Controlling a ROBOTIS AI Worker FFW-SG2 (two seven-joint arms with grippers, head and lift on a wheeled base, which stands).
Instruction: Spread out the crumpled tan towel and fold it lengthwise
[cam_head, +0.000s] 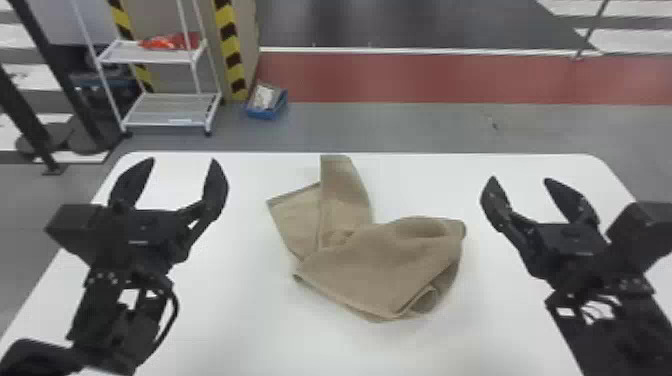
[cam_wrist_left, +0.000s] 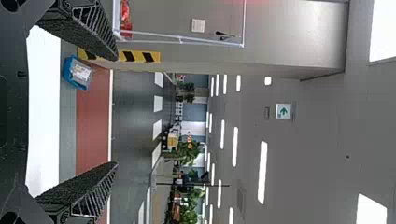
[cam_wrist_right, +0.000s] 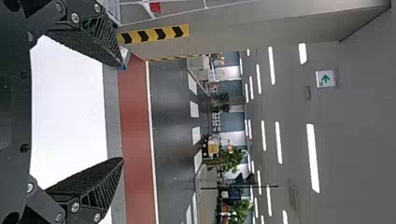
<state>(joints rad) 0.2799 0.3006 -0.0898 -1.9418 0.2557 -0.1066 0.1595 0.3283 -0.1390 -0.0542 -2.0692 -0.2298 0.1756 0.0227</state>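
The tan towel (cam_head: 380, 265) lies crumpled near the middle of the white table, with one folded strip pointing to the far edge and a corner sticking out to the left. To its left, my left gripper (cam_head: 183, 161) stands open, apart from the cloth. On the towel's right side my right gripper (cam_head: 520, 181) is open too, also touching nothing. In the left wrist view, the left gripper (cam_wrist_left: 116, 112) has its two fingers wide apart with nothing between them. The right wrist view has the right gripper (cam_wrist_right: 122, 112) likewise spread and holding nothing.
The white table (cam_head: 240, 320) extends around the towel, its far edge just beyond the strip. Past it on the floor stand a white wheeled rack (cam_head: 167, 110) at the left and a small blue box (cam_head: 266, 102).
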